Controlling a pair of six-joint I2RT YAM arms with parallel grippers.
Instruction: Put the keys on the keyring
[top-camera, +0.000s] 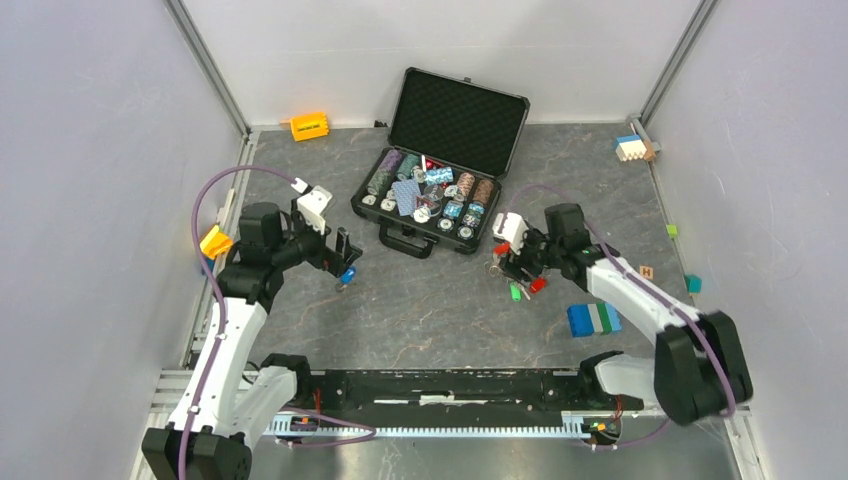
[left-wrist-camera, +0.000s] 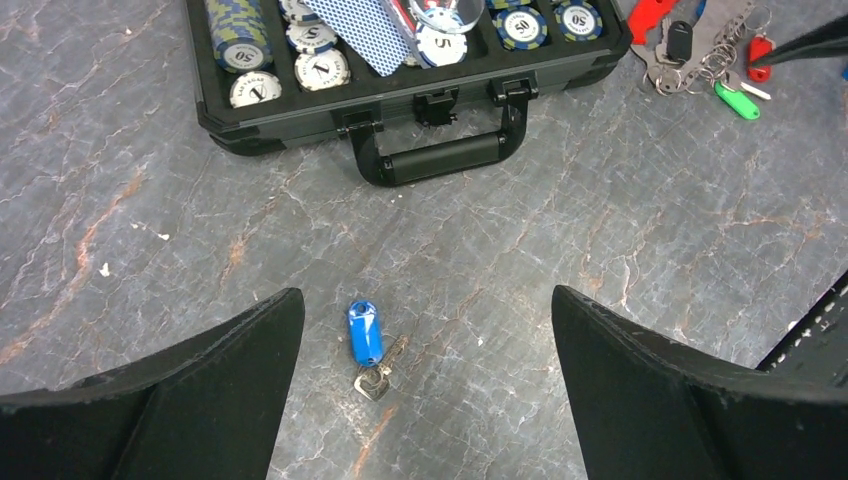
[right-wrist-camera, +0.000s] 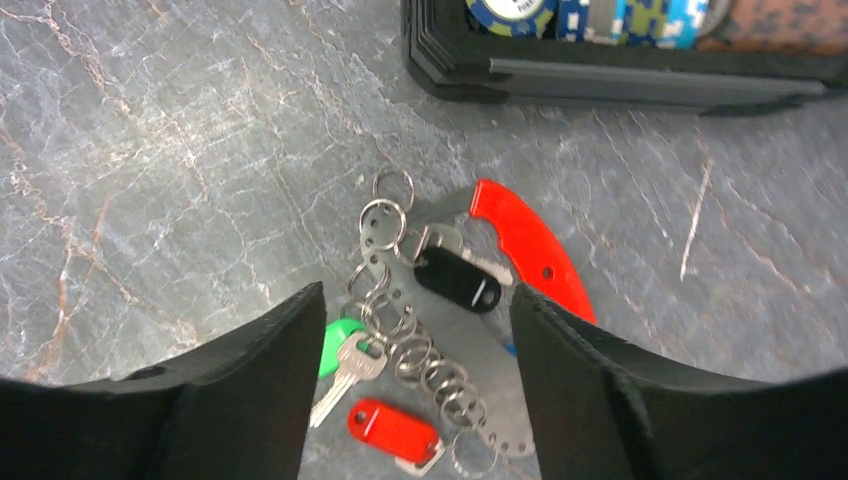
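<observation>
A blue-capped key lies flat on the grey table between the open fingers of my left gripper, nearer the left finger; it also shows in the top view. My left gripper hovers over it, empty. The keyring is a grey strip of small metal rings joined to a long red fob. A green-capped key, a red-capped key and a black-tagged key lie at it. My right gripper is open and empty, its fingers either side of the ring strip.
An open black case of poker chips and cards stands at the back middle, its handle towards me. An orange block, a yellow piece, a blue-green-white block and small cubes lie around.
</observation>
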